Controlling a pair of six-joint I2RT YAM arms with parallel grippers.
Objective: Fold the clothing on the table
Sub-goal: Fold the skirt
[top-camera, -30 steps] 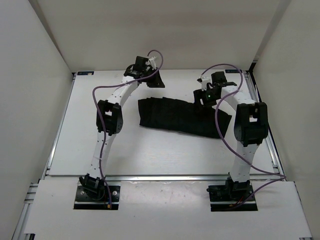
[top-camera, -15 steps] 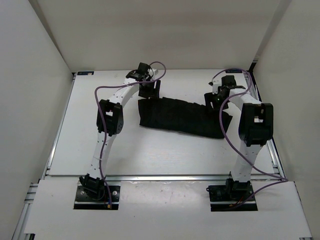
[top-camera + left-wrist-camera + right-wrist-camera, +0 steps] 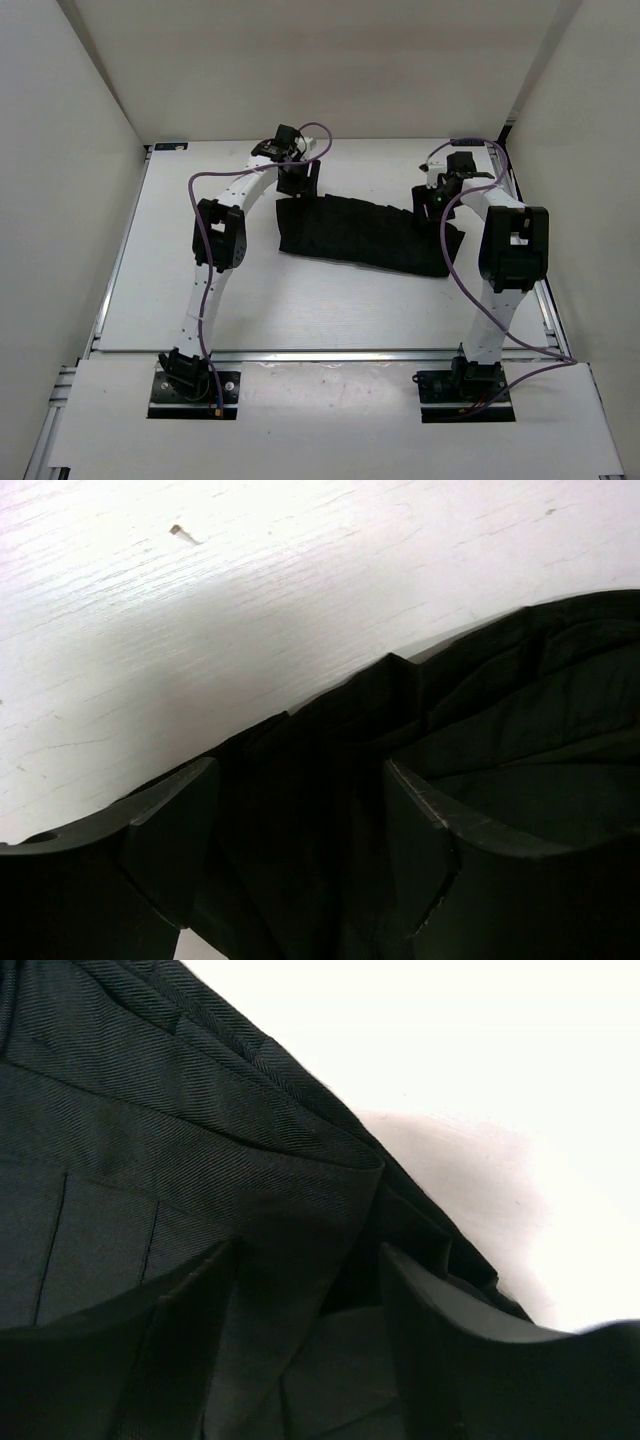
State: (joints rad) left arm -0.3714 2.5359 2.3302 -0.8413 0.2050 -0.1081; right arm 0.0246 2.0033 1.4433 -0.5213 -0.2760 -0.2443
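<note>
The clothing (image 3: 365,238) lies flat on the far middle of the table (image 3: 330,305) as a long black band. It runs slightly aslant, with its right end nearer the arm bases. From above its surface looks almost plain black, with only small notches along the far edge.

The left gripper (image 3: 299,183) sits at the band's far left corner. In its wrist view the fingers (image 3: 170,830) stand wide apart over a rumpled edge where several dark folds bunch against the white tabletop. No cloth is pinched between them.

The right gripper (image 3: 428,202) sits over the far right end. Its fingers (image 3: 430,1350) are also spread, with cloth lying between them but not clamped. There the fabric shows a fine diagonal weave, thin stitched lines and layered folded edges.
</note>
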